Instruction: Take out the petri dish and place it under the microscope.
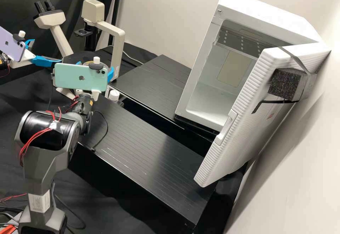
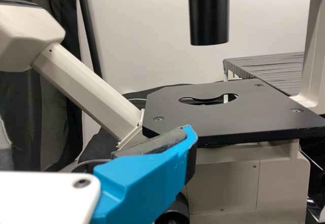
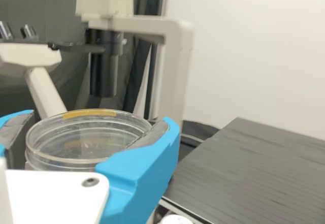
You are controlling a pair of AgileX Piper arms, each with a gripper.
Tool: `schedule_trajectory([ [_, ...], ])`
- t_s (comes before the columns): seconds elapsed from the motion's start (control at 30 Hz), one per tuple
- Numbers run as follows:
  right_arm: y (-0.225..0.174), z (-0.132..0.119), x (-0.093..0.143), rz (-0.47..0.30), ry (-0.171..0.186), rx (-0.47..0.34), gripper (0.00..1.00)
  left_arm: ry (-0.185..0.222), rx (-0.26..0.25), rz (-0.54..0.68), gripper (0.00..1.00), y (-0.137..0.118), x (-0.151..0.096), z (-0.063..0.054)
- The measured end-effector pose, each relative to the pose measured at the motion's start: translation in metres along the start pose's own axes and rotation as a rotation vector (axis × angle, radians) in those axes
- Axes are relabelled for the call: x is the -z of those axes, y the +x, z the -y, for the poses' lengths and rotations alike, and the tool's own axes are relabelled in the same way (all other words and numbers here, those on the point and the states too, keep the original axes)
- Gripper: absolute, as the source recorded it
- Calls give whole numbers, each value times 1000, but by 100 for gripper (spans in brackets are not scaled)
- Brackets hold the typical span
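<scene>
Between the tips of the right gripper, the dish is held; beyond them, the microscope. Carrying seems in hand; next, bring it level over the stage and lower it. The left gripper is wide, empty.

My left gripper: beside microscope, fingers parted | My right arm: raised, elbow bent, forearm toward microscope | My right gripper: near side of microscope, fingers clamped on load
</scene>
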Motion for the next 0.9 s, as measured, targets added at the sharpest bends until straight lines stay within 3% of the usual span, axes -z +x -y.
schedule_trajectory([
  [0.37, 58, 18, -11, 98, 49, 57, 0, 0, 0, 0, 100, 0, 0, 0],
  [0.43, 65, 22, -8, 100, 45, 65, 0, 0, 0, 0, 100, 0, 0, 0],
  [0.57, 77, 24, 2, 71, 13, 57, 0, 0, 0, 0, 100, 0, 0, 0],
  [0.73, 92, 23, 17, 33, -55, 51, 0, 0, 0, 0, 100, 0, 0, 0],
  [0.9, 108, 27, 17, 45, -90, 56, 0, 0, 0, 0, 100, 0, 0, 0],
])
